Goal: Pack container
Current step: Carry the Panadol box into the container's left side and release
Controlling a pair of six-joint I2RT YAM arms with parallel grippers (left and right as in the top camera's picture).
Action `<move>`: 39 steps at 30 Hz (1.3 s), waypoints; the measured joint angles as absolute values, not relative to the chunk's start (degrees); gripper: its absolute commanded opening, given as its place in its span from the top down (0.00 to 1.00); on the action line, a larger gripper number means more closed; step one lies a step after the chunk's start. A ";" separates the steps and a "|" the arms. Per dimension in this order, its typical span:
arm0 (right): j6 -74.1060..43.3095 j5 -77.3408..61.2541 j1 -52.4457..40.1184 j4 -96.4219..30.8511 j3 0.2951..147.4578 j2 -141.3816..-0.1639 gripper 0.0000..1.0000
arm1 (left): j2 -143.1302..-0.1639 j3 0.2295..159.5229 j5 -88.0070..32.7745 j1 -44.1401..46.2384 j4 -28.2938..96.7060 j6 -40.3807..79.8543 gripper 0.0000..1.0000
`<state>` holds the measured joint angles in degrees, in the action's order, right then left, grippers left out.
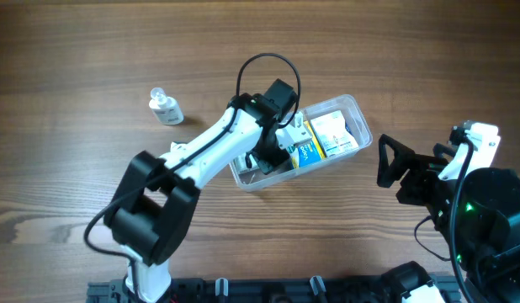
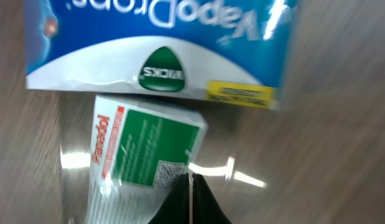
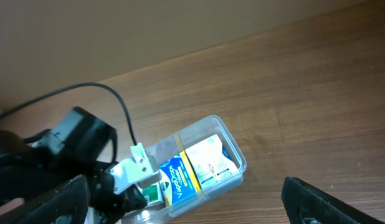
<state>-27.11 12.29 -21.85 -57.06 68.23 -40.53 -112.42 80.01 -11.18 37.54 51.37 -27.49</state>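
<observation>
The clear plastic container (image 1: 358, 114) lies on the wooden table, right of centre. It holds a white box (image 1: 336, 133), a blue VapoDrops box (image 1: 307, 154) and a green-and-white Panadol box (image 2: 142, 149). My left gripper (image 2: 191, 198) is inside the container's left end, shut and empty, with its tips at the corner of the green box. The blue box (image 2: 161, 43) lies just beyond it. My right gripper (image 1: 384, 162) is open and empty, just right of the container. The right wrist view shows the container (image 3: 240, 157) and the left arm (image 3: 68, 155) in it.
A small clear bottle (image 1: 166, 107) with a white cap lies on the table to the left of the container. The left arm's black cable (image 1: 268, 63) loops above the container. Bare wood surrounds the container.
</observation>
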 measured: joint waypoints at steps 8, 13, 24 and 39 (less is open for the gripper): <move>-27.11 12.29 -21.85 -57.06 68.23 -40.53 0.00 | -116.05 79.09 -6.90 37.54 48.56 -26.87 0.96; -27.11 12.29 -21.85 -57.10 68.25 -40.53 0.00 | -113.99 79.07 -3.62 37.56 51.77 -24.91 0.96; -27.11 12.29 -21.85 -57.21 68.23 -40.53 0.00 | -108.18 79.09 -0.54 39.29 53.36 -23.00 0.96; -27.11 12.29 -21.85 -57.21 68.25 -40.53 0.00 | -112.81 78.30 0.16 37.74 45.30 -22.74 0.96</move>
